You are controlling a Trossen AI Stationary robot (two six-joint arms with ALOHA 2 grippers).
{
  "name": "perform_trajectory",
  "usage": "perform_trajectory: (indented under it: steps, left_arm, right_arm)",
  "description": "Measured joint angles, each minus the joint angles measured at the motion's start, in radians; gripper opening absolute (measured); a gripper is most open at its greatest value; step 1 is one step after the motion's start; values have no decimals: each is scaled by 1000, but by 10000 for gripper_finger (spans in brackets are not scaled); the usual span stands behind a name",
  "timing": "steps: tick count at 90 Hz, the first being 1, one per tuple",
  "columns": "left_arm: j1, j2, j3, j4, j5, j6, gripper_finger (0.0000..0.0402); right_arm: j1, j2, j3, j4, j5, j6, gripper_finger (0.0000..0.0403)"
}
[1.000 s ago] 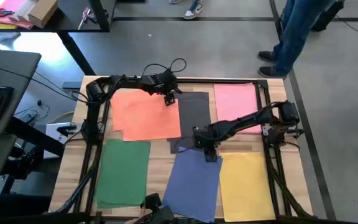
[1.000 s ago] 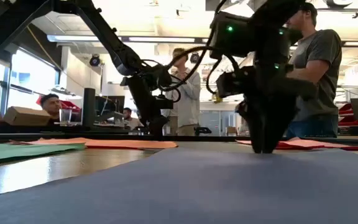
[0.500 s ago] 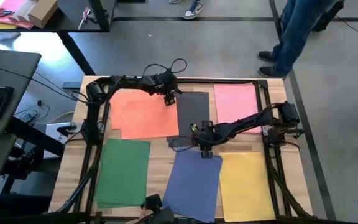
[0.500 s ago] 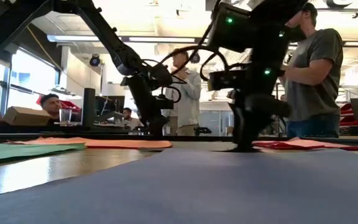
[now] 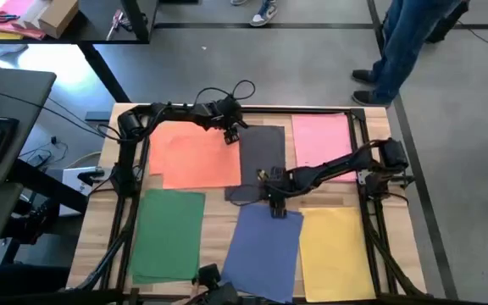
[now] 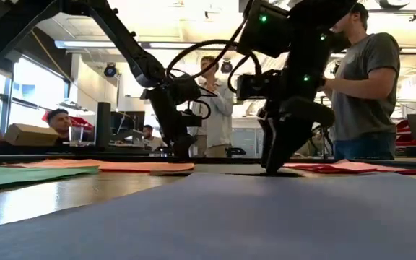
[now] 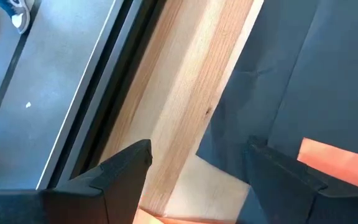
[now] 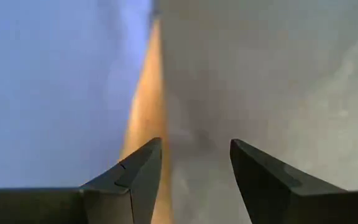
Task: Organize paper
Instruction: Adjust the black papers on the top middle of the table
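Overhead, right tool [image 5: 276, 206] spread on dark grey paper [image 5: 261, 157], left tool [image 5: 230, 134] spread, no writing legible.

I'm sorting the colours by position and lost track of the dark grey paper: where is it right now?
In the high view the dark grey paper lies at the table's far middle, between the orange paper and the pink paper, with the right gripper at its near edge.

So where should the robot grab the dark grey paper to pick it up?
Probably its near edge, by the blue paper, coming from above. The dark grey paper lies flat, so only an edge can be pinched, and the right gripper already sits there with open fingers. The orange paper borders its other side.
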Motion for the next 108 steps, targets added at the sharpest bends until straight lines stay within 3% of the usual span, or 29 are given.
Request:
perform_trajectory:
  steps: [47,80,108]
  left_arm:
    - [-4,-52,-3,-26,-6,-7,249]
    - [-5,-187,2,-24,25,-35,250]
    - [-22,-310,-26,-177,40,-114,250]
  right_arm:
    - [17,71,2,156,142,30,176]
    - [13,72,2,148,140,92,176]
    - [8,74,1,134,195,192,176]
